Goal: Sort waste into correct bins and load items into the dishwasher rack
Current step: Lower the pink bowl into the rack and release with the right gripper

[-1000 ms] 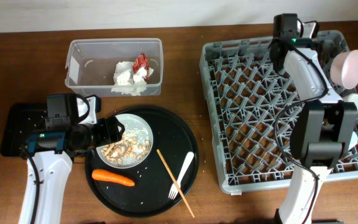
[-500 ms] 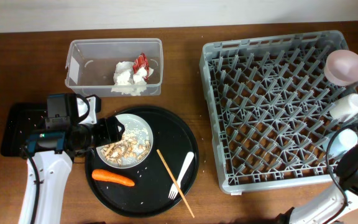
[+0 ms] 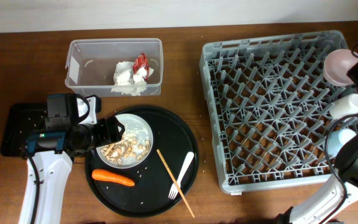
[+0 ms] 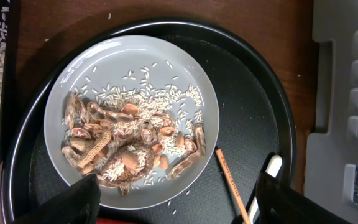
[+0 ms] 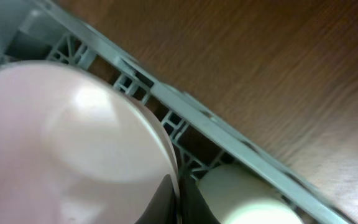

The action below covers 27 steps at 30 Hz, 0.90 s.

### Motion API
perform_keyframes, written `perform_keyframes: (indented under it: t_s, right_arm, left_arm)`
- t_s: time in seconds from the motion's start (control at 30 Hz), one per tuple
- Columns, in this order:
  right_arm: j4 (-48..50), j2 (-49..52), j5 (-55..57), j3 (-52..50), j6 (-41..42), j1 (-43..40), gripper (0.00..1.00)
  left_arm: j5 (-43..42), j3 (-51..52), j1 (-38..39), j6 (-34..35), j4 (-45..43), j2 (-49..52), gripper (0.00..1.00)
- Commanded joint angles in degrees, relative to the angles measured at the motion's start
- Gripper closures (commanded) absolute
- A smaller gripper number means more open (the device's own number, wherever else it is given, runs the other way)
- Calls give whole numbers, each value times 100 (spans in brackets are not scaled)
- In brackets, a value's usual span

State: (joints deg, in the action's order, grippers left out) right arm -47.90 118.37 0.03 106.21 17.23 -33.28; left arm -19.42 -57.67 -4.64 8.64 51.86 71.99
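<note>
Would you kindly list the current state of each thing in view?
Clear rectangular plastic tub, holds crumpled white napkin.
White round plate, covered in scraps.
Orange carrot, lying on round black tray.
Small pink bowl, resting in grey plastic rack.
Left gripper, open.
Right gripper, shut.

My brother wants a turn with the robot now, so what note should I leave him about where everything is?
Left gripper: open, holding nothing, over the plate.
Right gripper: shut, right by the bowl.
Done: napkin and red wrapper are in the clear tub. The bowl, white cup and blue cup are in the rack.
Left: bin the scraps on the plate and the carrot; rack the plate and fork. All four are on the round tray.
</note>
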Motion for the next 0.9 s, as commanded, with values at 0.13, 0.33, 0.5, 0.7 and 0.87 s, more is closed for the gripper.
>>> perform_keyframes:
  t_s: [0.13,0.33,0.5,0.7,0.87]
  right_arm:
    - [278,-1071,6564,-219,-1084,2776,96]
    - [1073,-479,7995,-1547,-1362,3222,96]
    - [1005,-439,6937,-1731,-1364,3569,95]
    - [741,-439,6290,-1751,-1364,3740,92]
    - [562,-439,6179,-1751,-1362,4124,85]
  left_arm:
    - [35,-17,-28,-35,22,-22,20]
    - [35,-17,-28,-35,52,-22,20]
    - [35,-17,-31,-35,52,-22,20]
    - [37,-17,-31,-37,50,-22,20]
    - [37,-17,-31,-35,50,-22,20]
